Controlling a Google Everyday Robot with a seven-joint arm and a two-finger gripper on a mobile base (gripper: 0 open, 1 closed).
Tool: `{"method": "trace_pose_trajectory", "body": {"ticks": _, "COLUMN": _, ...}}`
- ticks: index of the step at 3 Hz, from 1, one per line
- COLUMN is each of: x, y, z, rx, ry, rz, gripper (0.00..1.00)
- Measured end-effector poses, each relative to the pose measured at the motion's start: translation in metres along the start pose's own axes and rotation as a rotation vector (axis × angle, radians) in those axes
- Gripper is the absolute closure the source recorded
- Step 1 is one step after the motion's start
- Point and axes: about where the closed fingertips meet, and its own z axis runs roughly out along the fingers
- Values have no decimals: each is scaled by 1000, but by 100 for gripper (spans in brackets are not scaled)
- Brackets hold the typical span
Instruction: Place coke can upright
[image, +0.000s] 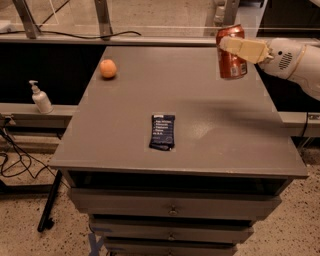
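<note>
The red coke can (231, 61) with silver rims is held nearly upright in the air above the far right part of the grey table (210, 125). My gripper (235, 48) comes in from the right on a white arm and is shut on the can, its cream finger (245, 48) lying across the can's upper front. The can's bottom rim hangs clear of the tabletop.
An orange fruit (108, 68) sits at the far left of the table. A dark blue snack packet (163, 131) lies near the middle front. Drawers are below the tabletop. A soap dispenser (40, 97) stands on a ledge to the left.
</note>
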Motion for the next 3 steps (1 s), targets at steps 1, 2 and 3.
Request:
{"method": "trace_pose_trajectory", "body": {"ticks": 1, "x": 0, "y": -1, "z": 0, "rx": 2, "ry": 1, "rz": 0, "gripper": 100}}
{"method": "trace_pose_trajectory", "body": {"ticks": 2, "x": 4, "y": 7, "z": 2, "rx": -20, "ry": -29, "rz": -14, "gripper": 100}}
{"method": "trace_pose_trajectory", "body": {"ticks": 3, "x": 9, "y": 12, "z": -3, "rx": -37, "ry": -93, "rz": -53, "gripper": 100}}
